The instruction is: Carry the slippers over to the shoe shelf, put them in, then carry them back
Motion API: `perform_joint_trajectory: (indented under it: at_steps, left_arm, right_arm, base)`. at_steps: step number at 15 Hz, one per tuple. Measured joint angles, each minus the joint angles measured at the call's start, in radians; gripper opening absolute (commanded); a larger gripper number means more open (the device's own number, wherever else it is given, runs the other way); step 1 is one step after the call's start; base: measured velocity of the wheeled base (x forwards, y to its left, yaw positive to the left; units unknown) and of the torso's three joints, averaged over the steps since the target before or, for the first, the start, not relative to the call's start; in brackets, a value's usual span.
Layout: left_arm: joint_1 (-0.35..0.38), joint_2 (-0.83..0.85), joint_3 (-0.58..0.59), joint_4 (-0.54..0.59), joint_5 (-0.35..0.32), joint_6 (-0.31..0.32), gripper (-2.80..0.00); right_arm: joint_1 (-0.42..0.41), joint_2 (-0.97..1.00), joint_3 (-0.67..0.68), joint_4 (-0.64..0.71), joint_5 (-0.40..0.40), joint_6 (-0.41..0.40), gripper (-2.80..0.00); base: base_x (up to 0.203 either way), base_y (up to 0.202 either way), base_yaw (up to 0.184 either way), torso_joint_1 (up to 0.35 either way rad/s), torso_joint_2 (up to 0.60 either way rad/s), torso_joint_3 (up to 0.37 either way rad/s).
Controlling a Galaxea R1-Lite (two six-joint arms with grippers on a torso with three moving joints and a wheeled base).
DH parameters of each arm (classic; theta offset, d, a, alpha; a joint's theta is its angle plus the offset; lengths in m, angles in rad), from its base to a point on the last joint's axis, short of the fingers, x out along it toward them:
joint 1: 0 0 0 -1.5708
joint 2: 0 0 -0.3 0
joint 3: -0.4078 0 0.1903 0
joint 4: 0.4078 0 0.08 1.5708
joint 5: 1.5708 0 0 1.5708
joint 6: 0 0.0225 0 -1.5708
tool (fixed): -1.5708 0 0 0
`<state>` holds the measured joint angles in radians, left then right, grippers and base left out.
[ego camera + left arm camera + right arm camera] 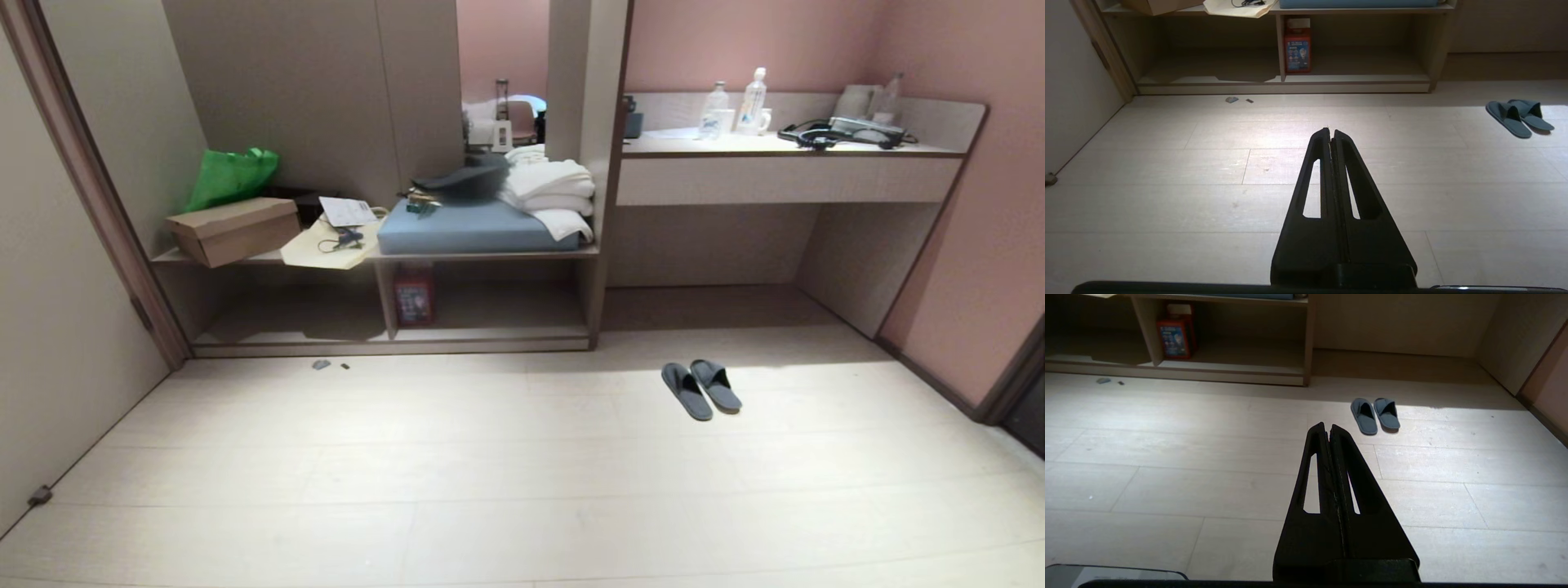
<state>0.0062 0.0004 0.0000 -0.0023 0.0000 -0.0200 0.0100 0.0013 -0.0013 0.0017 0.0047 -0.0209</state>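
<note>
I see slippers [701, 389] paired side by side on floor [522, 490], right of shoe shelf [392, 314], before bench [784, 175]. My left gripper [1330, 131] and right gripper [1327, 426] both pressed together, empty, above floor.

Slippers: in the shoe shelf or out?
Out: the slippers lie side by side on the floor, right of the shoe shelf.
</note>
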Motion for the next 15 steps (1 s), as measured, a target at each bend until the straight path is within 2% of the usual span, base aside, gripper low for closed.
perform_joint_trajectory:
  at_steps: [15]
  left_arm:
    - [0.000,0.000,0.000,-0.001,-0.001,0.000,-2.80]
  right_arm:
    - [0.002,0.000,0.001,0.001,0.000,0.000,-2.80]
  base:
    - [-0.192,0.000,0.000,0.003,0.00,0.000]
